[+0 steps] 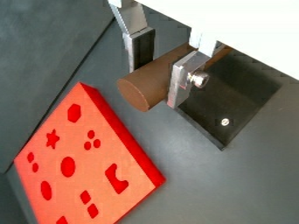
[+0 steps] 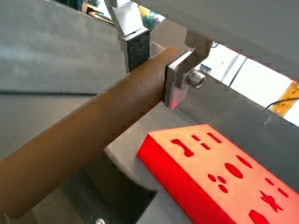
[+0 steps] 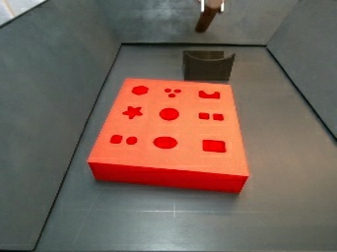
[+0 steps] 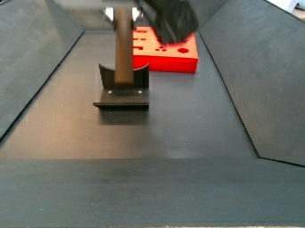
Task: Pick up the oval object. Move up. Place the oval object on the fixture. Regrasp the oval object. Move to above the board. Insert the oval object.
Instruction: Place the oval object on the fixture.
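Opposite side views, board (image 3: 168, 133) shared

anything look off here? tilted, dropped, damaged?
Nothing dropped or damaged stands out. The gripper is above the fixture, jaws shut on the oval object, which is held tilted. The board lies flat on the floor, recesses empty.

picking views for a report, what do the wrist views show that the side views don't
Clearest in the wrist views: the gripper jaws closed on the oval object, silver fingers either side of it. Only the side views: the whole board with every recess, and the fixture standing on the floor below the hanging peg. Shared: board, fixture and oval object all appear; the gripper is above the fixture, beyond the board's end.
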Controlling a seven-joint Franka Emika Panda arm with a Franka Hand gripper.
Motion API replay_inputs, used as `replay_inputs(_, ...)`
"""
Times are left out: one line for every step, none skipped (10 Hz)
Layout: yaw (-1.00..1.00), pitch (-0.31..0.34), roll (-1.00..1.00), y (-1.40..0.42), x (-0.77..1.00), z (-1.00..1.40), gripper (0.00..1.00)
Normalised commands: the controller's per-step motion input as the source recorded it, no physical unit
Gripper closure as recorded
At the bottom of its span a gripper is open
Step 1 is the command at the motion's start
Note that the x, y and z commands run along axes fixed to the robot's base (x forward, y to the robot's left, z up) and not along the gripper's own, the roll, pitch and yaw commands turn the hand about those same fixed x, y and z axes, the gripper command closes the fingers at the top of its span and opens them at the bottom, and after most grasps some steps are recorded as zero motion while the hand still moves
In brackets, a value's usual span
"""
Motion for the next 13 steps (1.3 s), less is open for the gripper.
replay_inputs(-0.16, 0.253, -0.88, 0.14, 0.17, -1.00, 1.00)
replay_inputs(-0.18, 0.231, -0.77, 0.14, 0.17, -1.00, 1.00)
replay_inputs(-0.22, 0.171, -0.56, 0.14, 0.18, -1.00, 1.00)
replay_inputs(-0.23, 0.110, -0.32, 0.16, 0.18, -1.00, 1.00)
replay_inputs(-0.22, 0.050, -0.19, 0.19, 0.16, -1.00, 1.00)
replay_inputs(-0.22, 0.050, -0.19, 0.19, 0.16, -1.00, 1.00)
replay_inputs(-0.22, 0.027, -0.18, 0.21, 0.16, -1.00, 1.00)
replay_inputs(-0.22, 0.018, -0.18, 0.22, 0.16, -1.00, 1.00)
replay_inputs(-0.19, 0.012, -0.17, 0.24, 0.16, -1.00, 1.00)
replay_inputs(-0.17, 0.008, -0.17, 0.24, 0.15, -1.00, 1.00)
replay_inputs(-0.15, 0.002, -0.17, 0.24, 0.13, -1.00, 1.00)
replay_inputs(-0.14, -0.004, -0.16, 0.25, 0.12, -1.00, 1.00)
replay_inputs(0.00, 0.000, 0.00, 0.00, 0.00, 0.00, 0.00)
